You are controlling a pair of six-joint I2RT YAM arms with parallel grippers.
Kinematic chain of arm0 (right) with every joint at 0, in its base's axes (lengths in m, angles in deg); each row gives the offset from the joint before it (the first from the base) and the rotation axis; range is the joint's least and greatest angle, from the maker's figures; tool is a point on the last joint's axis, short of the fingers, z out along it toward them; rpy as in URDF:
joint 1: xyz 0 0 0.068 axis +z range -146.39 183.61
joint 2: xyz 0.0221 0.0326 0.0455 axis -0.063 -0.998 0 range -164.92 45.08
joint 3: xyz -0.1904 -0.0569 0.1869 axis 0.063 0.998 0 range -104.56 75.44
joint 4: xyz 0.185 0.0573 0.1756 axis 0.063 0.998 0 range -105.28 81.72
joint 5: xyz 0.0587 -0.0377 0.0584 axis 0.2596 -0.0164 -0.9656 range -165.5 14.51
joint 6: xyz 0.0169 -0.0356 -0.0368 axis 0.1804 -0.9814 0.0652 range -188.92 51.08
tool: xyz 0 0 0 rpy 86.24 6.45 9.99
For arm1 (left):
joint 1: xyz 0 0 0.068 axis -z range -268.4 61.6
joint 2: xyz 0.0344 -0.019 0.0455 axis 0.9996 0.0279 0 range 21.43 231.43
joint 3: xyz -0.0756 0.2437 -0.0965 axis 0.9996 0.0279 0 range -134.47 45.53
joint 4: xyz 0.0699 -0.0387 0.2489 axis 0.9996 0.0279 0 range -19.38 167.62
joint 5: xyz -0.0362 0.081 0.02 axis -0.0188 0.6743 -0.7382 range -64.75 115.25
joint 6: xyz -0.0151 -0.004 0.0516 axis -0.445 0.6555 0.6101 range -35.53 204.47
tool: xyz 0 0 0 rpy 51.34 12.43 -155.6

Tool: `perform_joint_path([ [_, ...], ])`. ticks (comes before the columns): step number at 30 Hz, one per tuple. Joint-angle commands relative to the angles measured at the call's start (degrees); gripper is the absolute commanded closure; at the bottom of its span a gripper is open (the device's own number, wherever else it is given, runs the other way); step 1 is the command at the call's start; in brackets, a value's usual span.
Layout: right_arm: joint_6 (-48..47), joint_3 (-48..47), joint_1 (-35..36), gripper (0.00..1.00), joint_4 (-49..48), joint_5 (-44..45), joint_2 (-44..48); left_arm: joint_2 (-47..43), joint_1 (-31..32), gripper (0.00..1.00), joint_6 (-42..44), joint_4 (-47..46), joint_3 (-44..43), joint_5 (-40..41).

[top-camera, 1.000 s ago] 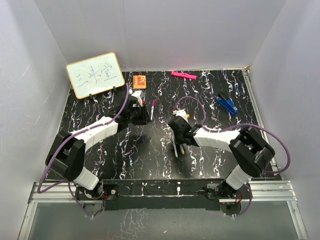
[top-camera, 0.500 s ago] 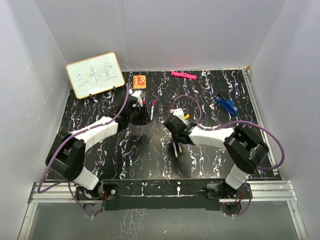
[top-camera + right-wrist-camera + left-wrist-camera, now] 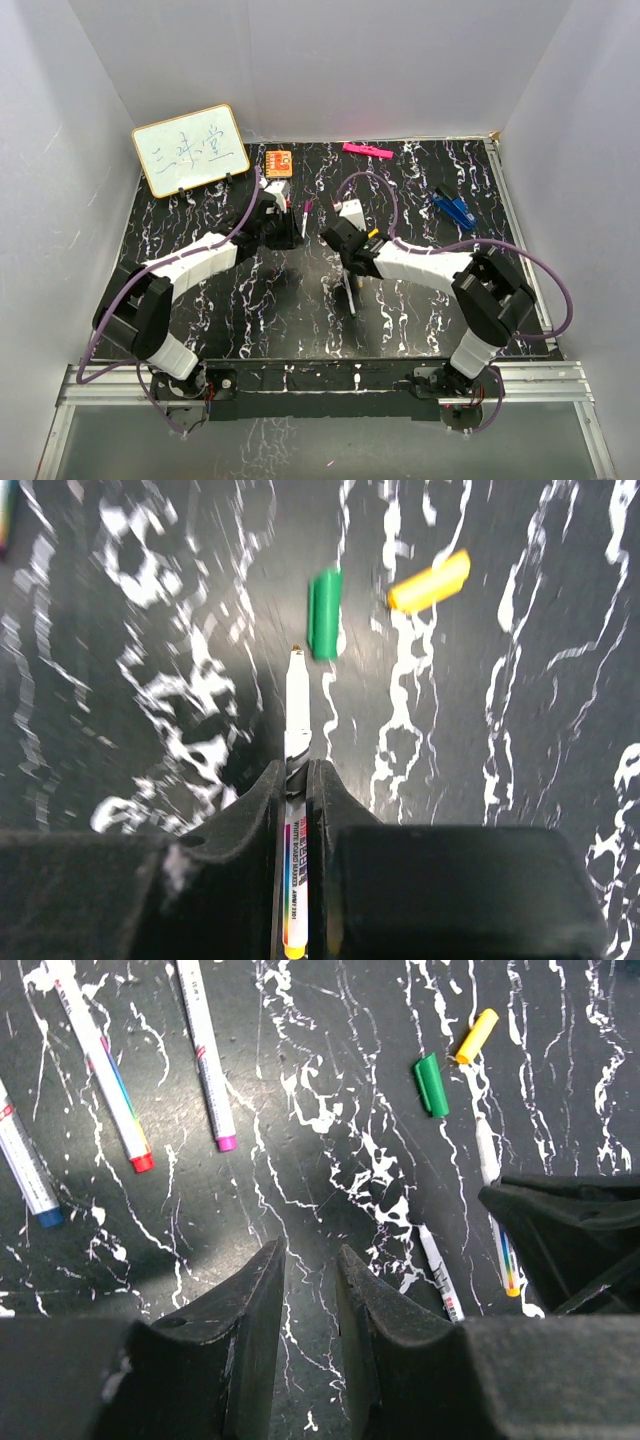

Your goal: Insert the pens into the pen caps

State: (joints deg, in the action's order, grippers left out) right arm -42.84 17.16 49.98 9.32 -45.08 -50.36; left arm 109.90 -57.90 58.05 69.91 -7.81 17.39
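Note:
My right gripper (image 3: 296, 770) is shut on a white pen (image 3: 297, 705) with a yellow rear end; its tip points toward a green cap (image 3: 324, 613), with a yellow cap (image 3: 430, 581) to the right of it. In the top view this gripper (image 3: 345, 245) hangs over mid-table. The left gripper (image 3: 310, 1260) is narrowly open with nothing between its fingers, low over the table (image 3: 330, 1110). Left of it lie three pens, with red (image 3: 100, 1070), pink (image 3: 207, 1060) and blue (image 3: 25, 1165) ends. Another pen (image 3: 438, 1280) lies loose by its right finger.
A whiteboard (image 3: 190, 150) leans at the back left beside a small orange object (image 3: 279, 161). A flat pink bar (image 3: 367, 151) lies at the back edge and a larger blue object (image 3: 453, 207) at the right. White walls enclose the black marbled table (image 3: 200, 320).
The right gripper closed further on the pen and moved up-left, away from the arm bases, toward the green and yellow caps. The left arm has barely moved.

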Motion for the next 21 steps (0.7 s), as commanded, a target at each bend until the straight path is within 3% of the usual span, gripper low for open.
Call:
perform_joint_path([
  [1, -3.6, -5.4, -1.1, 1.00, -8.8, 4.8, 5.2, -2.2, 0.1, 0.74, 1.6, -5.7, 1.7, -4.0],
  [6, -5.1, -5.5, -4.5, 1.00, -18.9, 1.6, 8.2, -5.0, 0.2, 0.73, 2.1, -16.5, 6.6, -12.2],
  [13, -1.3, 4.1, -13.3, 1.00, -40.0, -15.8, 17.1, -6.0, 0.2, 0.67, 1.9, -28.6, 9.1, -25.8],
  [21, 0.5, 6.0, -14.0, 1.00, -44.8, -23.2, 17.9, -3.2, 0.2, 0.61, -2.4, -39.2, 9.3, -30.7],
])
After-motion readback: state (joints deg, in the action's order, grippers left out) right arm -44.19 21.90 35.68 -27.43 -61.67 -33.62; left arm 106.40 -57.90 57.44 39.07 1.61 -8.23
